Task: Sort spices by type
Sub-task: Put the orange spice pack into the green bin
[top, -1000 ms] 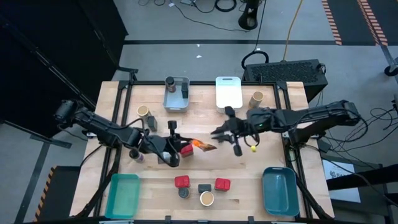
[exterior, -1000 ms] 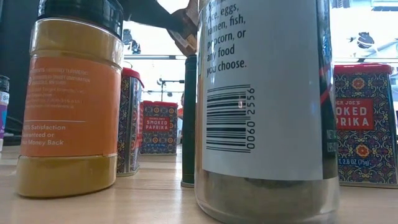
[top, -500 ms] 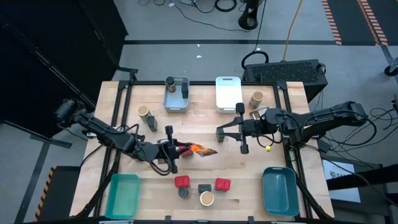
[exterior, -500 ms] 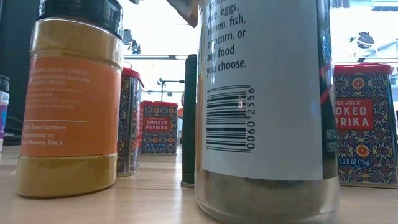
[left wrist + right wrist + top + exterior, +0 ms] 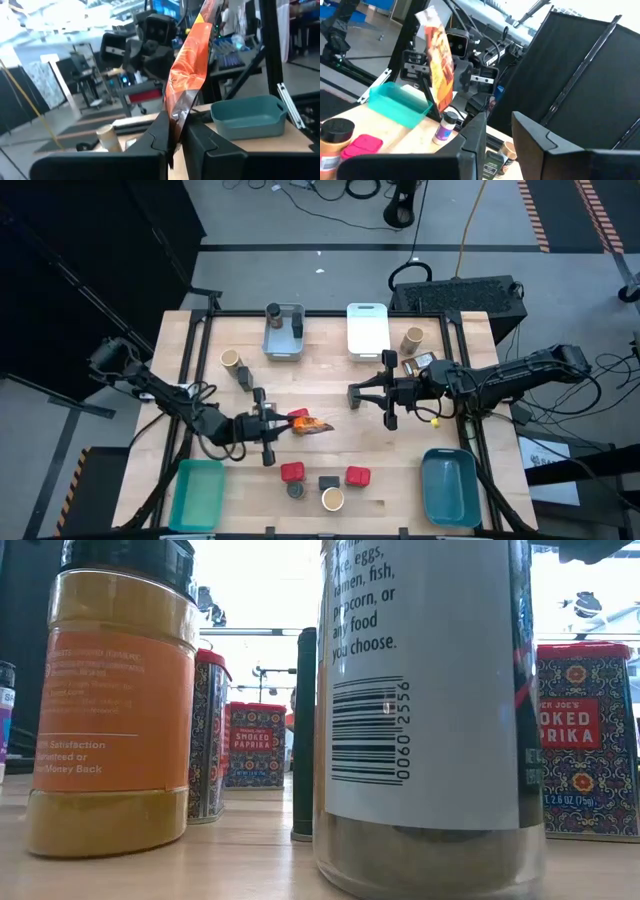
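Working over the wooden counter [image 5: 400, 470], I have both arms reaching in toward its middle. My left claw [image 5: 283, 424] is clamped on an orange printed packet [image 5: 311, 423], and in the left wrist view the packet [image 5: 189, 75] rises from between my two dark fingers [image 5: 161, 131], pinched at its lower edge. My right claw [image 5: 352, 394] faces it across a short gap, its fingers slightly apart with nothing between them.

Behind my left arm, at the counter's near corner, sits the teal bin [image 5: 197, 494]; the blue bin [image 5: 449, 486] sits at the opposite near corner, beside my right arm. Beyond both claws, at the far edge, are the grey bin [image 5: 283, 332] and the white bin [image 5: 367, 328].

Just on the near side of my claws stands a cluster: two red tins [image 5: 292, 472], a dark jar [image 5: 296, 490] and a tan-topped jar [image 5: 332, 499]. Another tan-topped jar [image 5: 231, 359] stands on the far side of my left claw.
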